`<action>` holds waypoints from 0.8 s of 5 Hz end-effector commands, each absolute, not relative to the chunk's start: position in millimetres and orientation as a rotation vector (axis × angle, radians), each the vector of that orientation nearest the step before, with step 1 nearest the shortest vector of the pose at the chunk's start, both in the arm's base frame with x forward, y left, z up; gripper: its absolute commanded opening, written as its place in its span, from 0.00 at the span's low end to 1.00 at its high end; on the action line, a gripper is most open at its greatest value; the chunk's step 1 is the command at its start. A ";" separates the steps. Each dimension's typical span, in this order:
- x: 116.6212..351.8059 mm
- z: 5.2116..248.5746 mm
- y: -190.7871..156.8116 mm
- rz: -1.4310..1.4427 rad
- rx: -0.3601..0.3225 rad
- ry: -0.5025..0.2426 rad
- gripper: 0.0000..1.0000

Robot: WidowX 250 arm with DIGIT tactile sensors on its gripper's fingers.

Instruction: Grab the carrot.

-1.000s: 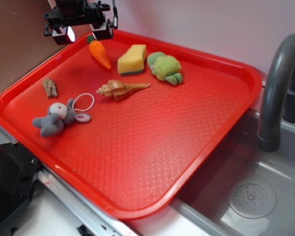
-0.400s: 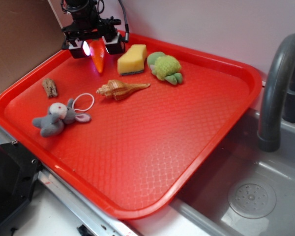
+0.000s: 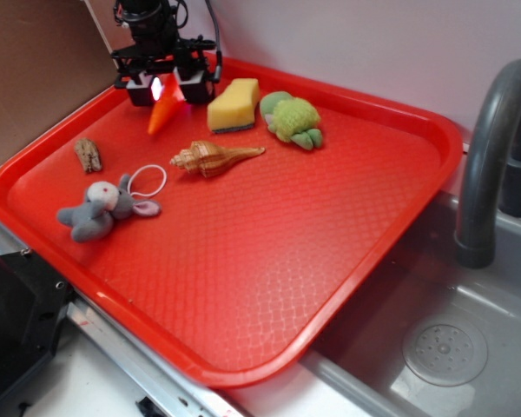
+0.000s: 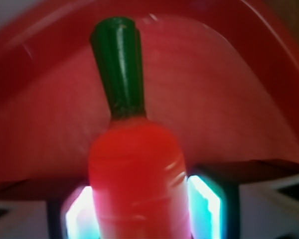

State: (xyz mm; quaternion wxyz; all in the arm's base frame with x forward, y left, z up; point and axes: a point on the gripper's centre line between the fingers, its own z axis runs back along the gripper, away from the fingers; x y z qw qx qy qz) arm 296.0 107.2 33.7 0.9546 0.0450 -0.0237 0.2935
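- Orange plastic is filling the wrist view: the carrot (image 4: 134,174) is sitting between two glowing pads (image 4: 205,206), its dark green stem pointing up toward the tray rim (image 4: 269,59), and the pads are pressing its sides.
- From the exterior view the claw (image 3: 165,87) is closing on the carrot (image 3: 160,115) at the far left corner of the red tray (image 3: 269,261); the wide end is hiding inside the claw and the orange tip is slanting down toward the tray floor, though I cannot tell whether it is touching.
- Only the exterior view is showing the rest: a yellow sponge (image 3: 234,105) just beside the claw, a green plush turtle (image 3: 293,120) next to the sponge, a striped seashell (image 3: 214,158) near the middle, a white ring (image 3: 148,180) touching a grey plush bunny (image 3: 104,209), and a brown chip of wood (image 3: 89,155) near the left rim.
- A grey sink (image 3: 443,347) and faucet (image 3: 491,148) are standing to the right of the tray.
- Compared with a second ago, the claw has come down from above the rim onto the carrot, and the carrot, then lying flat and free beside the sponge, is now pointing the other way, tip toward the lower left.
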 end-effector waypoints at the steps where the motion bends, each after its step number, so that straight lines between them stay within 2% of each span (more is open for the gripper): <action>1: 246.0 150.7 39.9 0.120 0.166 -0.016 0.00; 2: 212.0 187.7 4.7 -0.135 0.134 0.050 0.00; 3: 187.5 221.2 -18.8 -0.296 0.079 -0.025 0.00; 4: 179.3 238.2 -16.4 -0.204 0.060 -0.124 0.00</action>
